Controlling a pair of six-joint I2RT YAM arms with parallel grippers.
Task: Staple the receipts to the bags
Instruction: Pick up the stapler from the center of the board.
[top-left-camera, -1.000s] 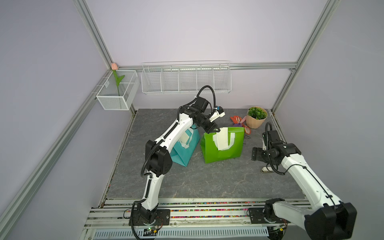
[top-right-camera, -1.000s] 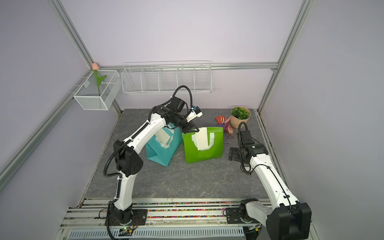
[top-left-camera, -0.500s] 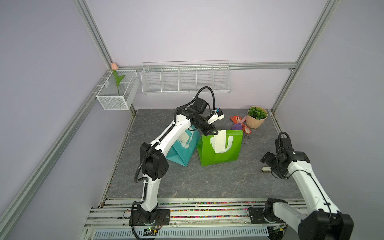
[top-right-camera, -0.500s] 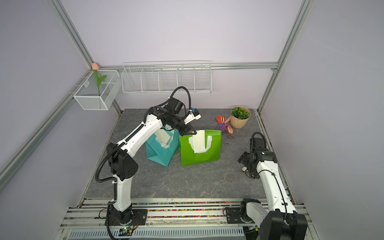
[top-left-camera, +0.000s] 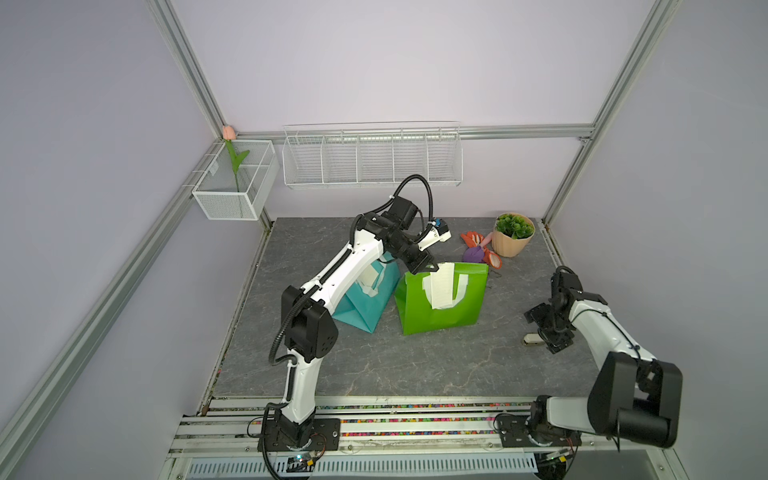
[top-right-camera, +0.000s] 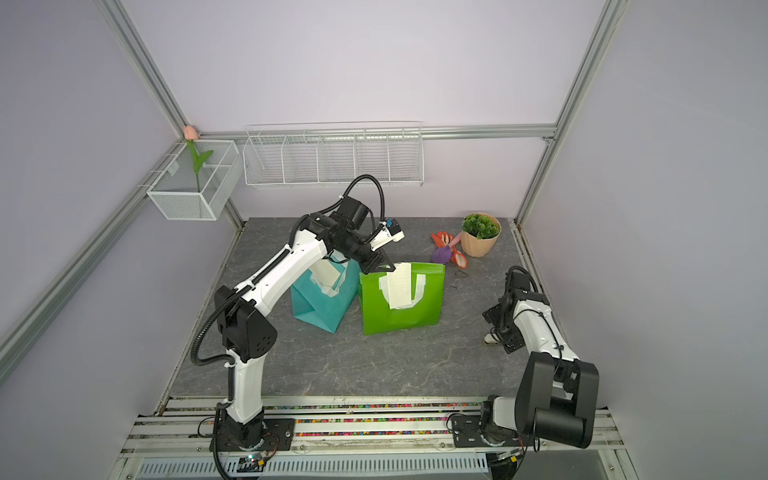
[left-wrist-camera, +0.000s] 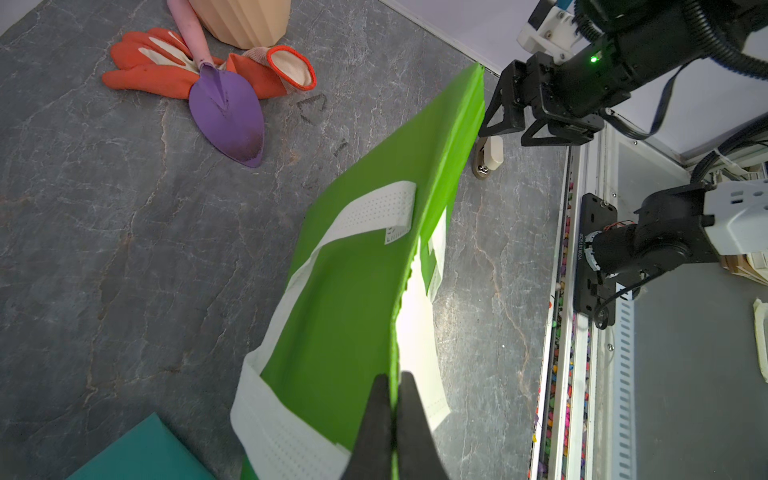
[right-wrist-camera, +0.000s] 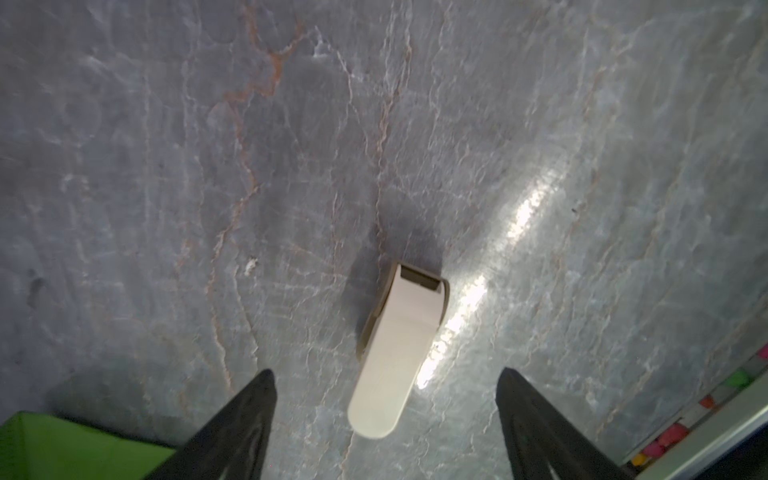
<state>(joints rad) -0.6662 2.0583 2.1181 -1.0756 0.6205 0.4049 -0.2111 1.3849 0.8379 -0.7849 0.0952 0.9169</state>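
The bright green bag (top-left-camera: 436, 316) (top-right-camera: 399, 311) stands mid-table with a cream receipt (top-left-camera: 442, 286) (top-right-camera: 400, 286) hanging over its white handle. My left gripper (top-left-camera: 424, 268) (left-wrist-camera: 394, 376) is shut on this bag's top edge (left-wrist-camera: 353, 291), and the receipt (left-wrist-camera: 419, 332) lies against the same edge. The teal bag (top-left-camera: 361, 307) (top-right-camera: 320, 307) stands just left of it, with a receipt (top-left-camera: 370, 276) on its face. At the right, a beige stapler (top-left-camera: 532, 340) (right-wrist-camera: 399, 345) lies on the table. My right gripper (top-left-camera: 546, 334) (right-wrist-camera: 385, 374) hovers open over the stapler without touching it.
A peach plant pot (top-left-camera: 513, 241), orange gloves (top-left-camera: 471, 239) and a purple trowel (top-left-camera: 473, 254) lie at the back right. White wire baskets (top-left-camera: 372, 158) (top-left-camera: 232, 187) hang on the back wall and in the left corner. The table's rail (top-left-camera: 374, 409) runs along the front.
My right gripper has come down over the stapler, its jaws narrowing a little. The left gripper has kept its pinch; the green bag has shifted slightly left.
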